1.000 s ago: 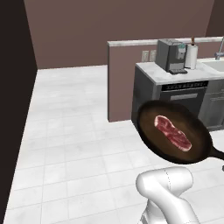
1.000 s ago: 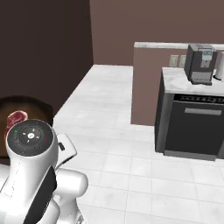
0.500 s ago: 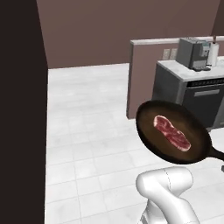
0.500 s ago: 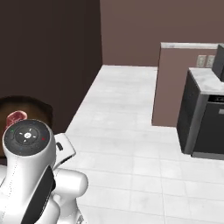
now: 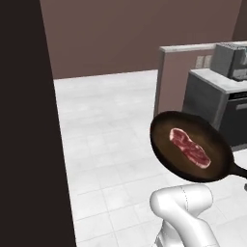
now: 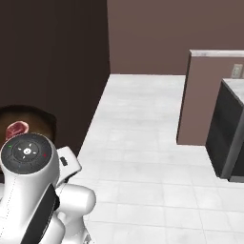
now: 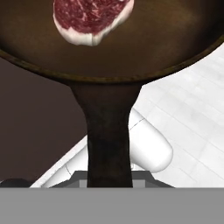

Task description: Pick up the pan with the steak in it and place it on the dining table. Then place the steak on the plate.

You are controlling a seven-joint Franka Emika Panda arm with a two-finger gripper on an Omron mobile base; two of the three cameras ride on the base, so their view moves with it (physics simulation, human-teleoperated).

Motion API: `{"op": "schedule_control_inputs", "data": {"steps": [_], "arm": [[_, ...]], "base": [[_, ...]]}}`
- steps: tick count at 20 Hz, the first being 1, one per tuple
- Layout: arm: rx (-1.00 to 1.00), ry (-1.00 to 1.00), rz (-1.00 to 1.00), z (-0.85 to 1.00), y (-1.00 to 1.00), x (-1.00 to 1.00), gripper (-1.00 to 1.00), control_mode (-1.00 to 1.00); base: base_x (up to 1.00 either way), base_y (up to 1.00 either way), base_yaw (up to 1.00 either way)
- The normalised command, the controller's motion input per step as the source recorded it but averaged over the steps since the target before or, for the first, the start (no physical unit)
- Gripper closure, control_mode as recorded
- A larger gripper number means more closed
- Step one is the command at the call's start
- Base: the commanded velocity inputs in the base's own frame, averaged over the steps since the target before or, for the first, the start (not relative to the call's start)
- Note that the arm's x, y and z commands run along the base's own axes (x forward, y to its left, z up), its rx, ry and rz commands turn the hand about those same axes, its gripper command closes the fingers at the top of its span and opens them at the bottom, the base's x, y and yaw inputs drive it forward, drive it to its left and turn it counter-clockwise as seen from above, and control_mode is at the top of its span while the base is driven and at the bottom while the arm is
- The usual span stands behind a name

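**Pan carried in the air with steak inside**

Left base view: pan (image 5: 193,147) hangs level above the tiled floor (image 5: 111,144), its handle pointing right. The steak (image 5: 190,147) lies near the middle, its long axis going down-right.

Right base view: pan rim and steak (image 6: 17,128) peek out behind the arm.

Hand view: the gripper (image 7: 109,177) is clamped on the handle (image 7: 108,131), which runs straight away toward the bowl.
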Motion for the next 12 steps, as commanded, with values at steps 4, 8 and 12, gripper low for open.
{"op": "schedule_control_inputs", "data": {"steps": [4, 8, 12], "arm": [[0.00, 0.00, 0.00, 0.00, 0.00, 0.00, 1.00, 1.00], [0.00, 0.00, 0.00, 0.00, 0.00, 0.00, 1.00, 1.00], [0.00, 0.00, 0.00, 0.00, 0.00, 0.00, 1.00, 1.00]], "base": [[0.99, 0.55, -0.20], [1.00, 0.54, -0.18], [1.00, 0.56, -0.16]]}}
